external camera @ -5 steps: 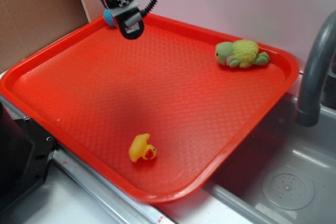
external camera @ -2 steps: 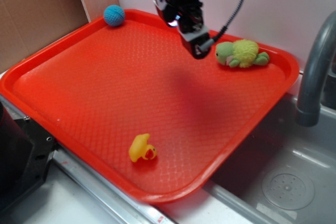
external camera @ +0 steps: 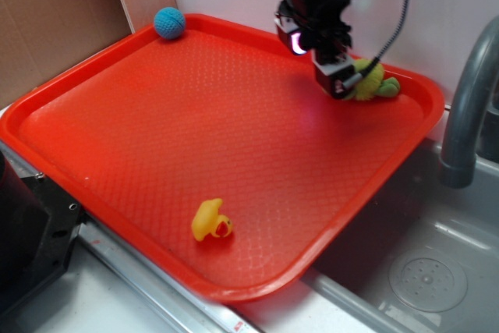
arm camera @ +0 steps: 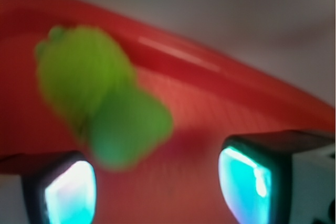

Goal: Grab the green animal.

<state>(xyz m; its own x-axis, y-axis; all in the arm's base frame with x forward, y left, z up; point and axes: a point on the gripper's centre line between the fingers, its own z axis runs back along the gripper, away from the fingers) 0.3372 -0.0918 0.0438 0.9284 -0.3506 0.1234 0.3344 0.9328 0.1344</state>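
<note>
The green animal (external camera: 373, 82), a fuzzy yellow-green plush turtle, lies near the far right corner of the red tray (external camera: 156, 138). My gripper (external camera: 337, 79) hangs right in front of it and hides its head. In the wrist view the blurred green animal (arm camera: 100, 98) fills the upper left, just above the left fingertip (arm camera: 68, 192). My gripper (arm camera: 157, 190) is open, with part of the green animal and bare tray in view between the two fingers.
A yellow rubber duck (external camera: 211, 221) lies near the tray's front edge. A blue knitted ball (external camera: 169, 23) rests in the far left corner. A grey faucet (external camera: 468, 107) and a sink (external camera: 421, 271) stand to the right of the tray.
My gripper has swept from the tray's far left corner, by the blue ball, rightward across the back to the green animal. The toys have not moved.
</note>
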